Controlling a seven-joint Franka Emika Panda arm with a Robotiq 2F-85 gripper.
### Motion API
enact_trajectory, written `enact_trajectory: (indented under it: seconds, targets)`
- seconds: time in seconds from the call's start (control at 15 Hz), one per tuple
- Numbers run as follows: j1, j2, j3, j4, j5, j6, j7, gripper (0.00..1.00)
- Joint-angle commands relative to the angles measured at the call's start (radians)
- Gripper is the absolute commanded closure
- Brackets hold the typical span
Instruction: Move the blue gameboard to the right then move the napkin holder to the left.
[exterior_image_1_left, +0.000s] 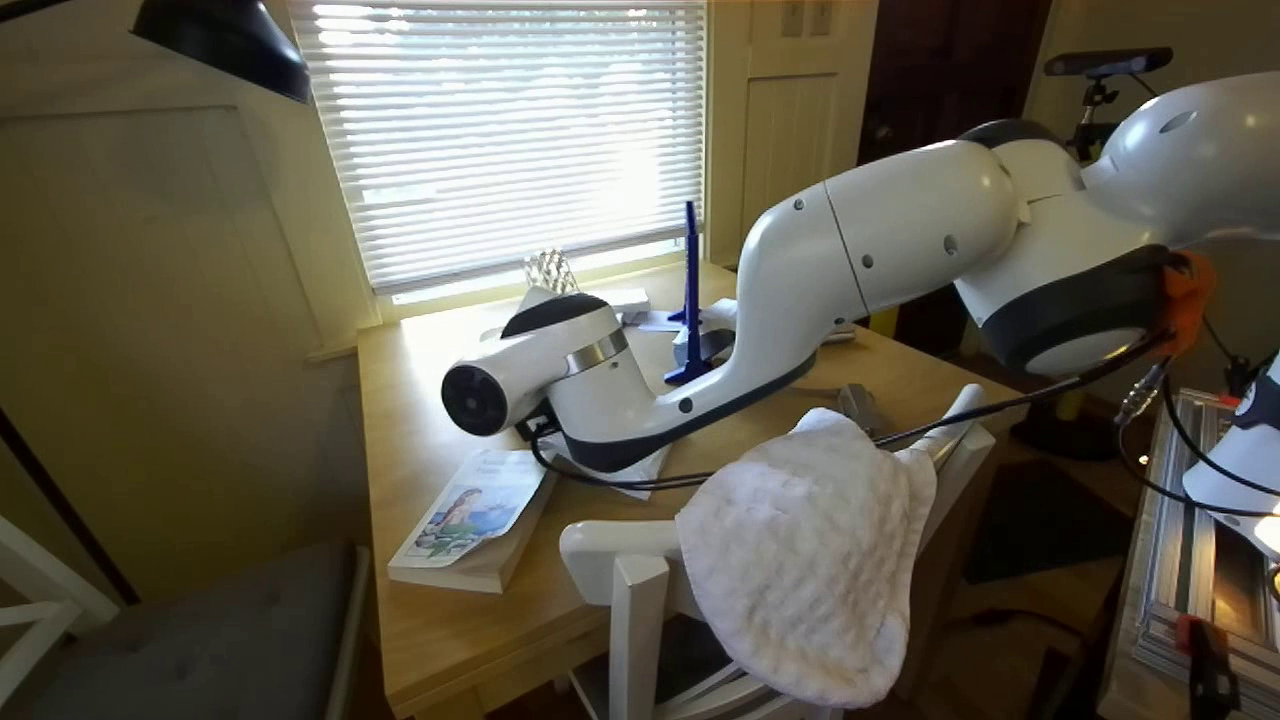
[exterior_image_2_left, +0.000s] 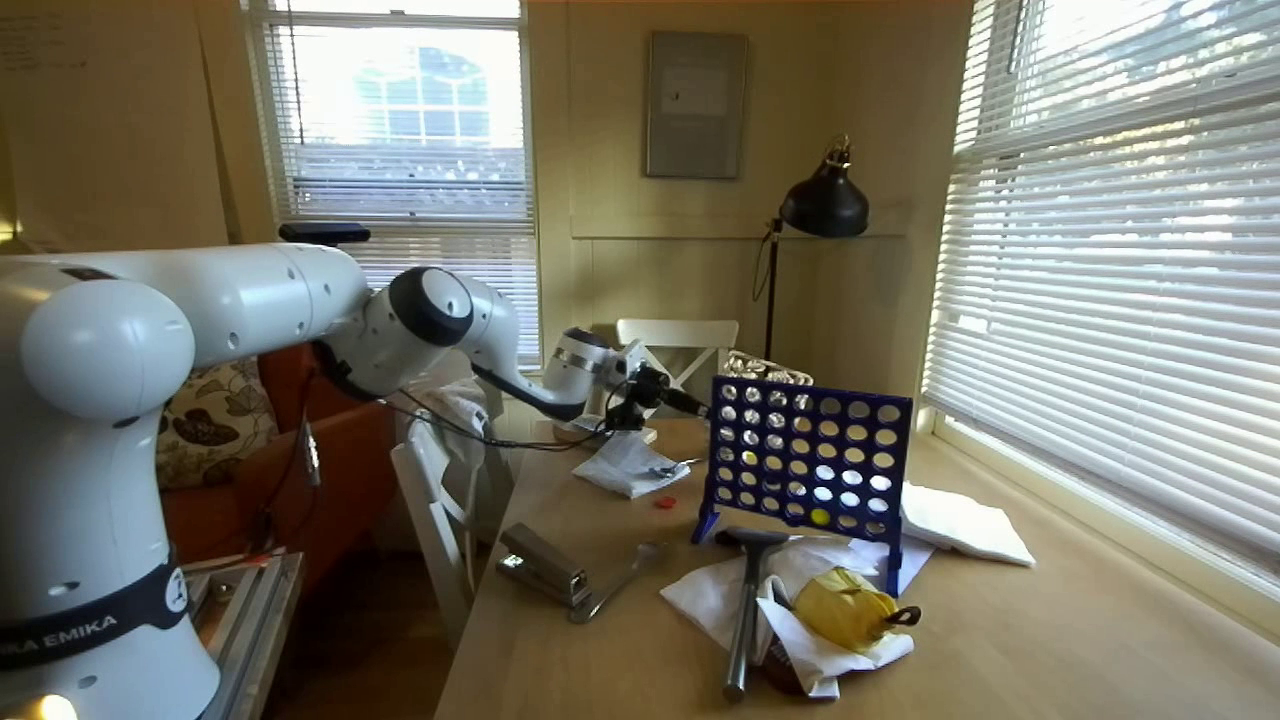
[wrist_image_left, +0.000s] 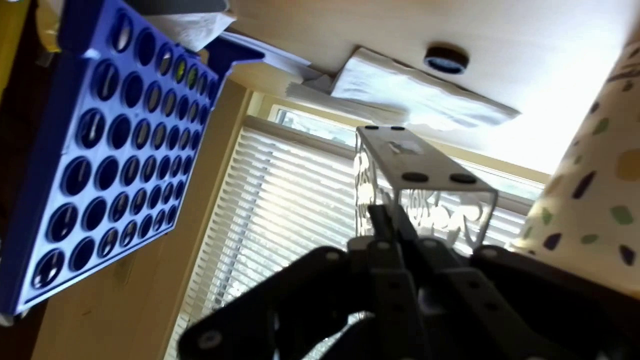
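Note:
The blue gameboard stands upright on its feet on the table in both exterior views (exterior_image_1_left: 692, 290) (exterior_image_2_left: 812, 462). It also fills the left of the wrist view (wrist_image_left: 125, 152). The napkin holder (wrist_image_left: 425, 155) is a pale metal piece with cut-out sides; its flat underside with dark round pads shows in the wrist view, so it is off the table or tipped. My gripper (wrist_image_left: 392, 220) is closed around one wall edge of it. In both exterior views the holder (exterior_image_1_left: 550, 270) (exterior_image_2_left: 765, 368) is partly hidden. My gripper (exterior_image_2_left: 700, 408) is left of the board in an exterior view.
A pale picture book (exterior_image_1_left: 470, 520) lies by the near table edge, next to a chair with a white towel (exterior_image_1_left: 800, 560). A stapler (exterior_image_2_left: 545, 565), a spoon (exterior_image_2_left: 615, 590), a long-handled tool (exterior_image_2_left: 745, 620), a yellow bundle (exterior_image_2_left: 845, 605) and napkins (exterior_image_2_left: 965, 522) surround the board.

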Motion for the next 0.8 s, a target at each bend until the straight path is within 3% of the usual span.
enact_trajectory:
  seconds: [0.0,0.07,0.13,0.2,0.73]
  targets:
    - [-0.035,0.0,0.018,-0.021,-0.012,0.128,0.104,0.99]
    - [-0.042,0.0,0.024,-0.024,-0.004,0.134,0.104,0.99]
    - [-0.067,0.0,0.106,0.02,-0.084,0.076,0.067,0.97]
    - [-0.039,0.001,0.026,-0.027,0.002,0.123,0.071,0.97]
    - [-0.047,0.0,0.028,-0.045,-0.013,0.193,0.103,0.99]
